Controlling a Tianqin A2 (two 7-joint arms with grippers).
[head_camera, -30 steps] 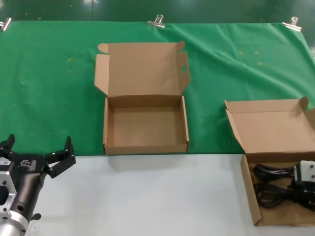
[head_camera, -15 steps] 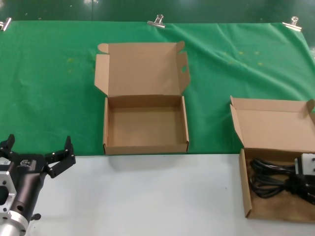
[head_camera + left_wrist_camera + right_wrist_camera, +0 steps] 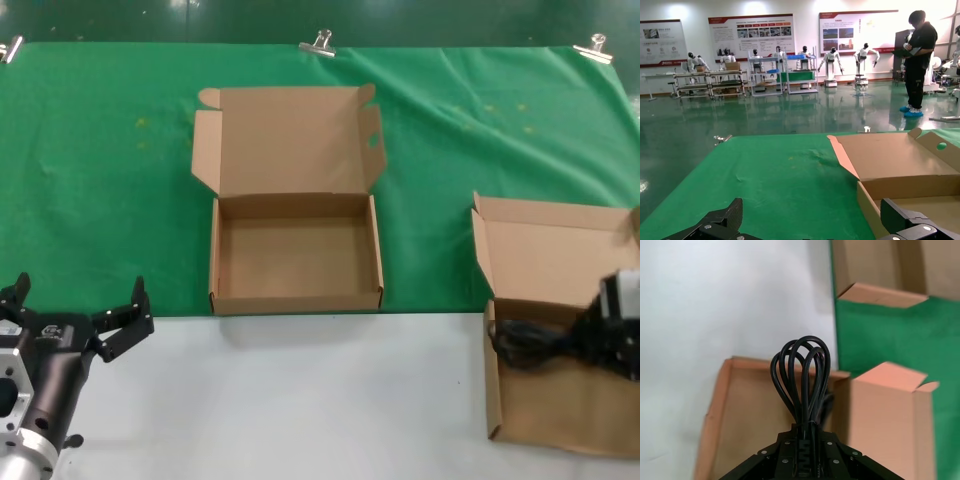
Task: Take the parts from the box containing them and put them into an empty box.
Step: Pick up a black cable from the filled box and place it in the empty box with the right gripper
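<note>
Since a second ago the right-hand box (image 3: 560, 400) has slid and turned a little on the white tabletop (image 3: 300, 400), and the cord bundle (image 3: 530, 340) no longer lies flat on the box floor; it now hangs up off it from the right gripper (image 3: 612, 340). From the head view that gripper sits at the far right over the box, and its fingers are hard to make out there. The right wrist view is plainer: the gripper (image 3: 807, 442) is clamped on the power cord (image 3: 802, 375), whose thin black loops stand up out of the closed tips in a tight fan of four or five strands, glossy and evenly bent at the top. Below the loops the brown floor of the cardboard box (image 3: 755, 415) shows bare, with its hinged lid (image 3: 885, 415) standing open beside it. I cannot tell whether a second cord remains in the box.

Over on the green cloth (image 3: 100, 180) the empty box (image 3: 295, 255) sits well apart from the other one, lid (image 3: 285, 135) folded back flat, rounded ears at the corners and a small hole in one side flap.

Left gripper (image 3: 75, 320) is held well above the near left edge of the table, fingers (image 3: 715, 225) spread wide apart, holding nothing.
</note>
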